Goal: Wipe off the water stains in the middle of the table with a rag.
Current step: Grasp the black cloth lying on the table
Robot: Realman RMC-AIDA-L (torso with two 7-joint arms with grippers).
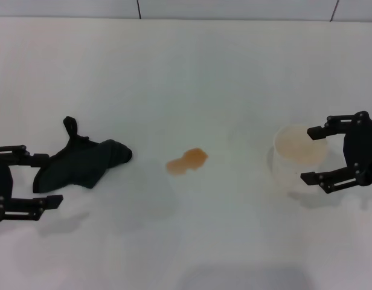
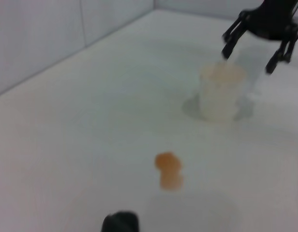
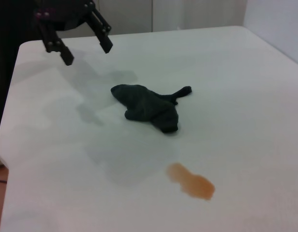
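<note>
The rag (image 1: 83,162) lies crumpled on the white table (image 1: 186,72) at the left, its loop tail pointing away from me. The orange-brown water stains (image 1: 187,161) sit mid-table, to the right of the rag. My left gripper (image 1: 53,179) is open and empty, hovering at the rag's left end. The right wrist view shows the left gripper (image 3: 87,54) raised above the table, apart from the rag (image 3: 146,107) and the stains (image 3: 191,181). The left wrist view shows the stains (image 2: 168,170) and a tip of the rag (image 2: 121,222). My right gripper (image 1: 307,156) is open at the right.
A white paper cup (image 1: 299,156) stands right of the stains, between the right gripper's spread fingers in the head view. In the left wrist view the right gripper (image 2: 249,59) hangs above and just behind the cup (image 2: 221,92). Walls border the table's far edge.
</note>
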